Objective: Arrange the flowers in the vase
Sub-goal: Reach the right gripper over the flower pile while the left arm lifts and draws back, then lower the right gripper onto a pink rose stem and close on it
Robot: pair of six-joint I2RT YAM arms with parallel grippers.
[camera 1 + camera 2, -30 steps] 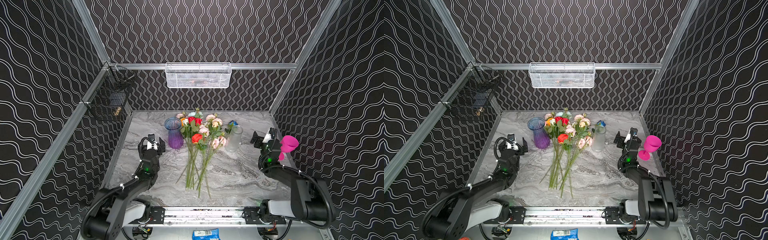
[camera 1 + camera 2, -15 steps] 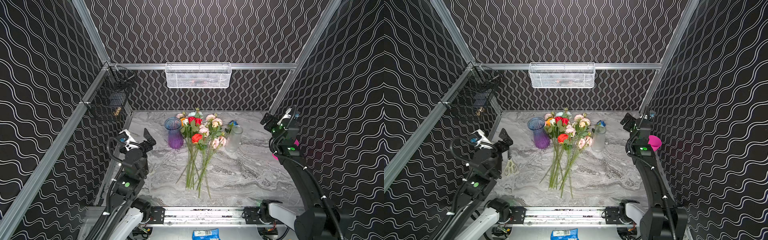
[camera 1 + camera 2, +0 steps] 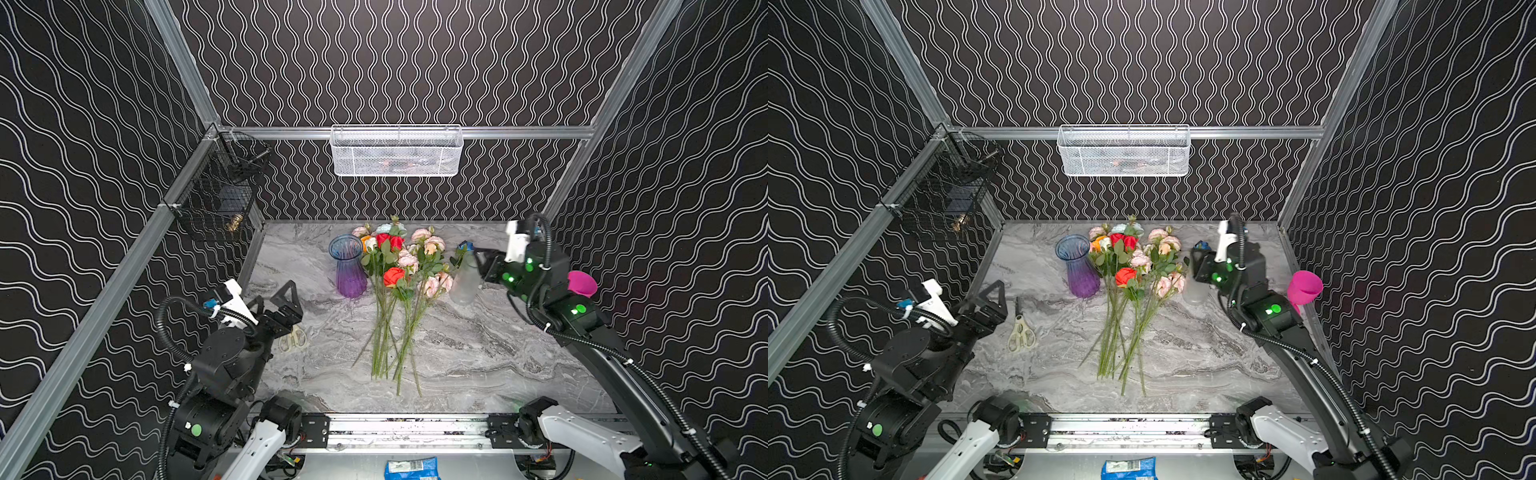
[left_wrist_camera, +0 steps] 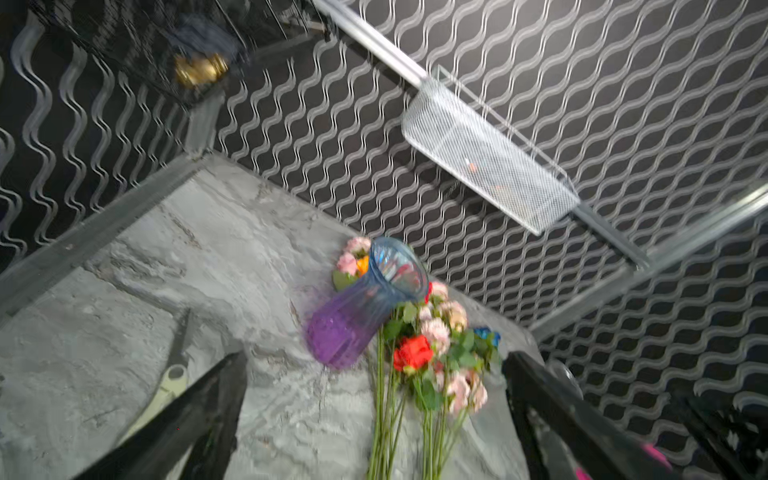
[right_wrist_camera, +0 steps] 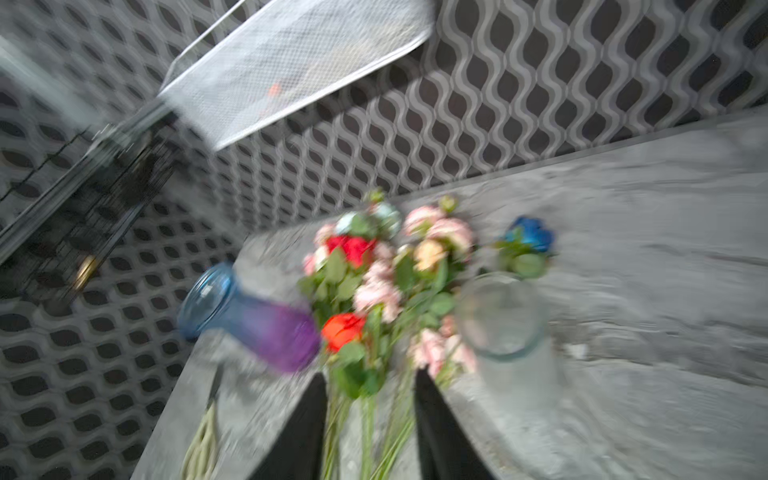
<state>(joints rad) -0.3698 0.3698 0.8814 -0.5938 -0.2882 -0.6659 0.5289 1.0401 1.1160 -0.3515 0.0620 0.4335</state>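
Flowers (image 3: 392, 276) are lying on the bench (image 3: 478, 353) beside the purple vase (image 3: 349, 270), likely light, floppy, best pinched mid-stem; left end effector (image 4: 374, 357) is gaping, right end effector (image 5: 370, 374) hovering part-open, both empty.

Robot lab cell.
Patterned black walls (image 3: 395, 62) and aluminium rails (image 3: 519, 132) are enclosing a marbled surface (image 3: 478, 353) and two robot arms (image 3: 226, 365).

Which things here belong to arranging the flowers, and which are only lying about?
For the job: flowers; purple vase; clear vase (I cannot tell which vase is meant).

Lying about: scissors; pink cup; white basket; black basket; blue packet.
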